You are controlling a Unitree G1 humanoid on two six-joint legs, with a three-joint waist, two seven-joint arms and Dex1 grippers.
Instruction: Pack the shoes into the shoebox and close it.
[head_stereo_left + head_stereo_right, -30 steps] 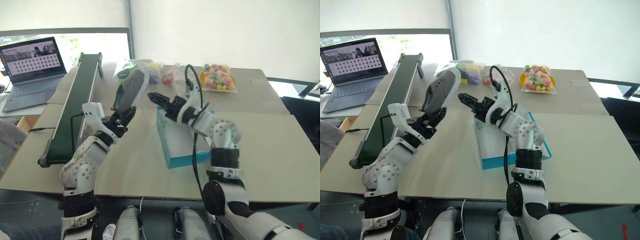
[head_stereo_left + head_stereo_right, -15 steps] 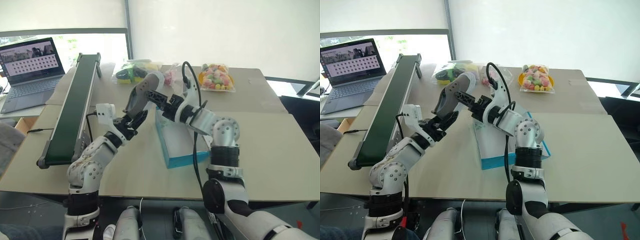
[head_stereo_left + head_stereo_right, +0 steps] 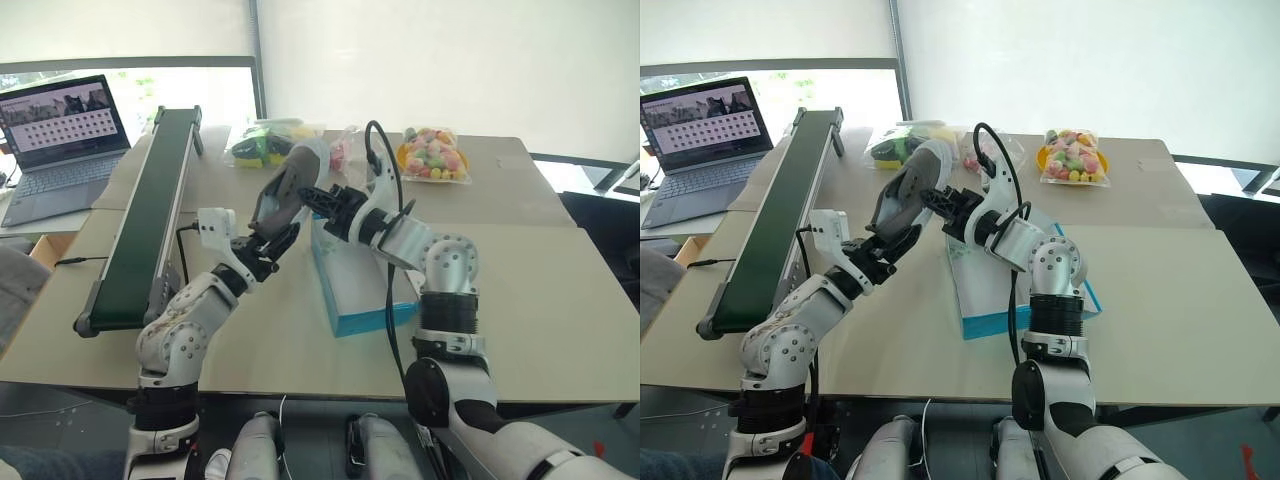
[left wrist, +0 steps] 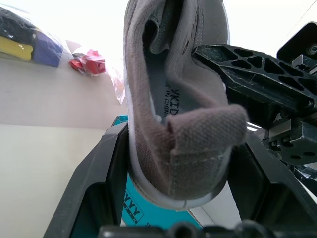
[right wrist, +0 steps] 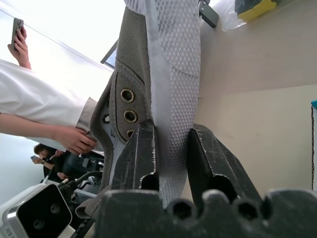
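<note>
At the far left of the frame a laptop [image 3: 62,140] sits open, with a dark green conveyor [image 3: 145,215] running beside it. Near the centre my left claw [image 3: 272,240] is pressed onto the heel of a grey shoe [image 3: 287,187], held up above the desk [image 3: 560,290]. My right claw [image 3: 308,196] pinches the same shoe by its sole edge. Just right of both lies the turquoise shoebox [image 3: 352,318], resting on the desk.
</note>
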